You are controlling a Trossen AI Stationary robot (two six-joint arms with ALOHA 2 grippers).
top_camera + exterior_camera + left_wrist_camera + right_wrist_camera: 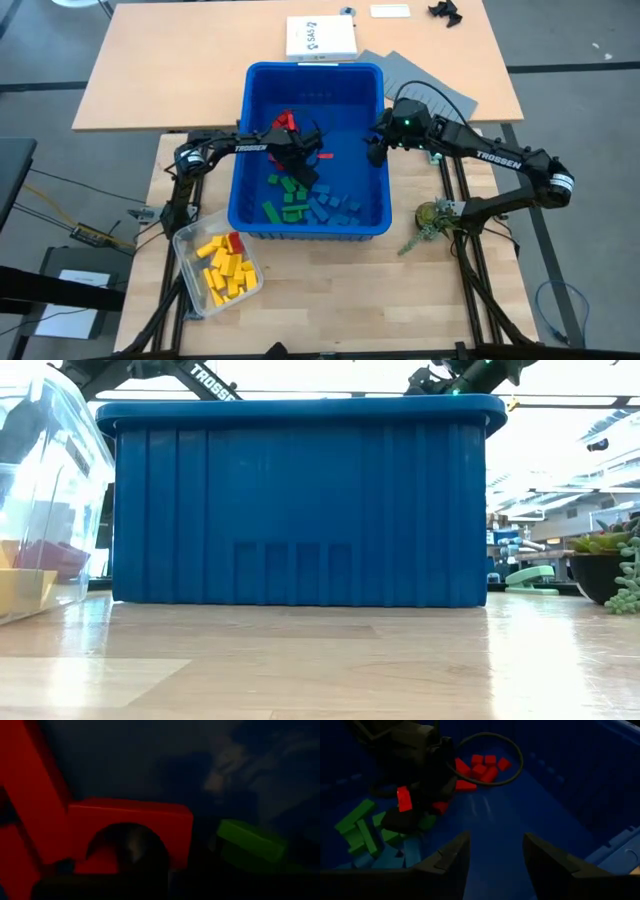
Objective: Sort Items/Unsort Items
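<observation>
In the right wrist view alone, left gripper [412, 812] clenched around red block [404, 799].

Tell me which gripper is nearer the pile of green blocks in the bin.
Left. The left gripper is down inside the blue bin, just above the green blocks. The right gripper hangs at the bin's right wall, farther off, with open fingers.
</observation>
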